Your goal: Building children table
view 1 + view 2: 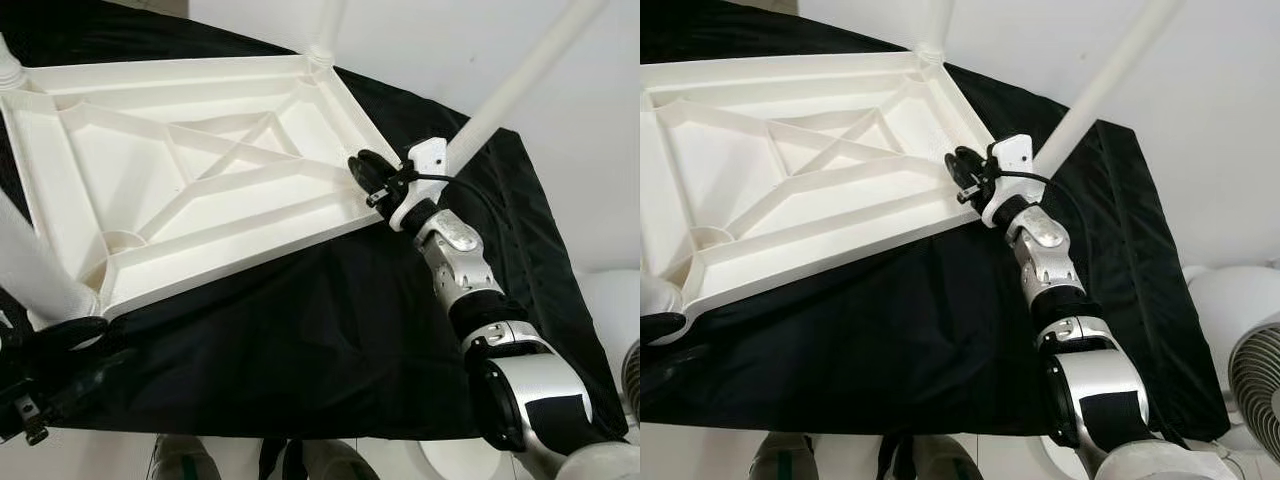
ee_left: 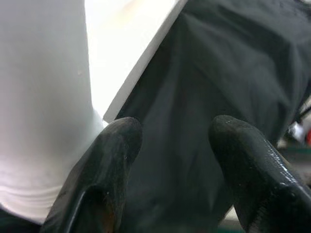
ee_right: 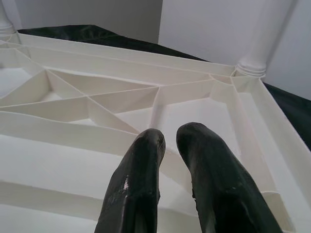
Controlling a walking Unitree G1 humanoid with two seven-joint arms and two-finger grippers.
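The robot's silver right arm (image 1: 500,340) reaches forward and up, its black 2-fingered right gripper (image 3: 167,141) at full stretch with the fingers nearly together, a narrow gap between them. The black 2-fingered left gripper (image 2: 175,141) sits low at the left, its fingers (image 2: 112,160) spread apart.

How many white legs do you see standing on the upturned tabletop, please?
4: far left corner, far right corner, near left corner, and one leaning by the right gripper.
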